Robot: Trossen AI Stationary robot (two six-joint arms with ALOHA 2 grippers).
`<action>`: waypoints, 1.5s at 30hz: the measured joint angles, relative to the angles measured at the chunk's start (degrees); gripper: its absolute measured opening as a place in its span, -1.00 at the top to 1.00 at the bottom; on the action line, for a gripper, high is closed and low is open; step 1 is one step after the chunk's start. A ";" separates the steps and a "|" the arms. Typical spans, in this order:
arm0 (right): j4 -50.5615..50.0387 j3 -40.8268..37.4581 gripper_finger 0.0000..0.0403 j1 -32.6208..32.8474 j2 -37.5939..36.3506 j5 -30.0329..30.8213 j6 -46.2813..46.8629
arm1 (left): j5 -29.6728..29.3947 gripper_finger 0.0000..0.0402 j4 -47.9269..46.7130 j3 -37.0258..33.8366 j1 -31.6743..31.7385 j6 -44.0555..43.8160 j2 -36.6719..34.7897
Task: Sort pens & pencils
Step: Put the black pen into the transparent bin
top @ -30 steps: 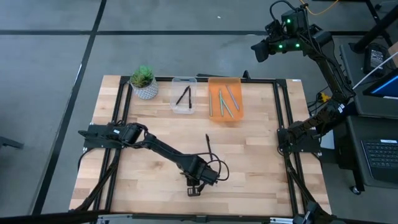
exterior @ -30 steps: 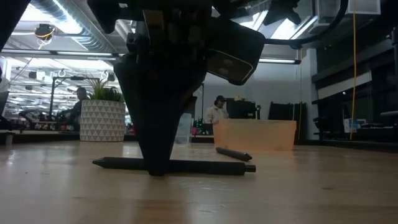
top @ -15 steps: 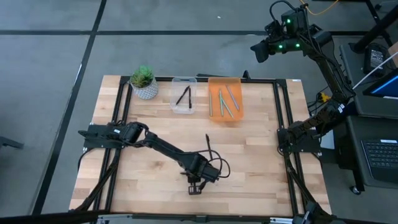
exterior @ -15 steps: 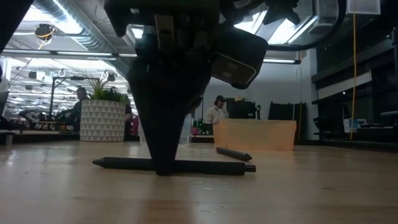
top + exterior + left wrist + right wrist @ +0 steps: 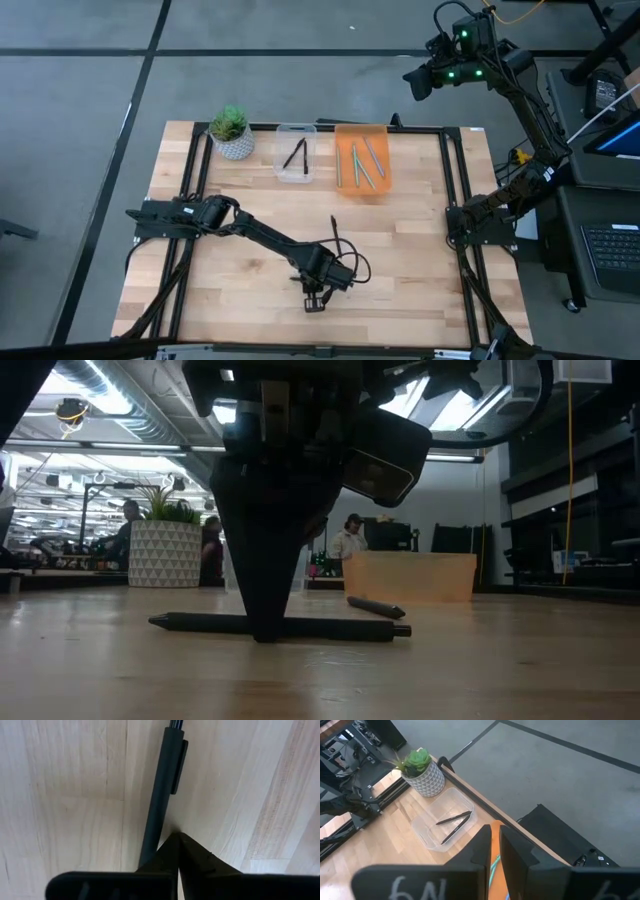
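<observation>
the left gripper [image 5: 265, 635] was down at lower centre of the high view, fingers pinched together beside a black pen [image 5: 330, 627] lying flat on the table [image 5: 420, 270]. it looked not to have the pen yet; next would be opening the fingers to grip it, then a lift toward the clear bin [image 5: 295, 175] at upper centre. the right gripper [image 5: 494, 840] waited high, fingers nearly together.

High view looks straight down; low view sits level, close behind the slim black pen [image 5: 280, 625] (both share it).

The left claw [image 5: 265, 630] stands shut beside a black pen [image 5: 330, 627] lying flat, not pinching it, orange bin [image 5: 410, 577] behind
</observation>
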 joint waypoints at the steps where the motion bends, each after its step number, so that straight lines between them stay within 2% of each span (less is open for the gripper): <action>1: 0.00 0.00 0.80 0.00 0.00 0.00 0.00 | -0.02 1.00 0.00 0.00 0.00 0.00 0.00; 19: 0.02 -0.01 0.80 0.01 0.00 0.02 0.15 | -3.00 1.00 -2.15 3.39 -0.13 1.50 0.15; 23: 0.02 -0.01 0.80 0.01 0.00 0.00 0.17 | -5.32 1.00 -2.47 3.39 -0.17 1.49 0.12; 34: 0.02 -0.01 0.80 -0.01 0.00 -0.02 0.02 | -4.20 1.00 -2.63 3.39 -0.22 1.30 0.02; 40: 0.04 0.00 0.80 -0.01 0.00 -0.03 0.00 | -2.10 0.90 -2.26 3.54 -0.44 0.82 -1.58; 45: 0.04 0.00 0.80 -0.01 0.00 -0.04 0.02 | -2.79 0.77 -2.28 3.58 -0.44 0.46 -2.58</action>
